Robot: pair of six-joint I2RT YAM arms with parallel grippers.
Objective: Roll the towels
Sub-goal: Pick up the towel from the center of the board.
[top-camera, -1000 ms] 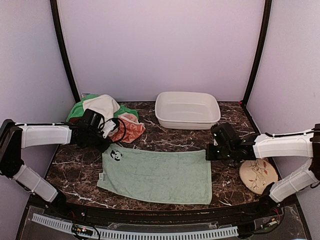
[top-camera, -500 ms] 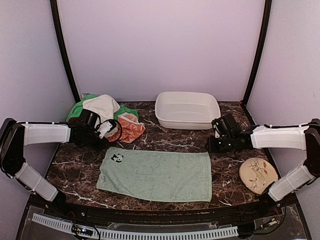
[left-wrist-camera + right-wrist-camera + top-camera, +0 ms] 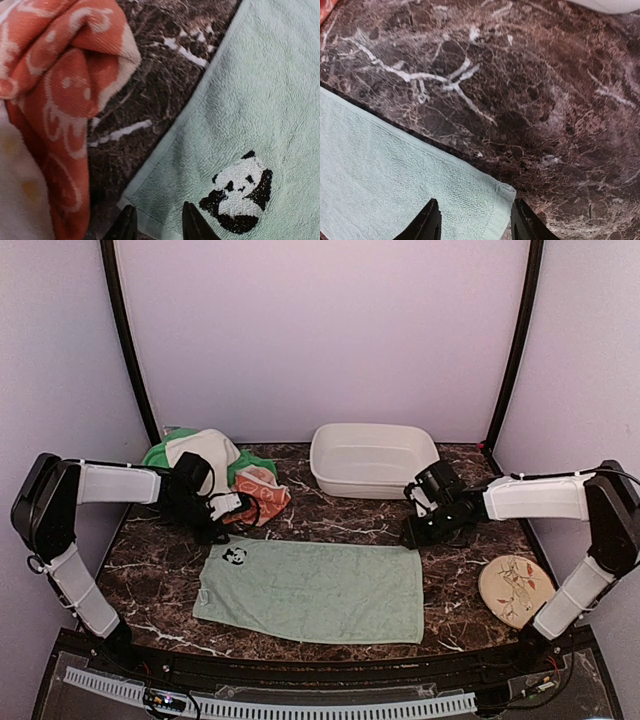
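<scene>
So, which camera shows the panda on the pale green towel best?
The left wrist view: the panda is large and sharp, near a corner of the green towel. The top external view shows it only as a tiny dark mark. The right wrist view shows another towel corner, no panda.

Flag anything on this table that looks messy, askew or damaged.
Only the back-left heap stands out: the cream towel, bright green towel and orange towel lie crumpled together, not rolled. The sage-green towel lies flat, slightly skewed on the table. Nothing looks spilled or damaged.
</scene>
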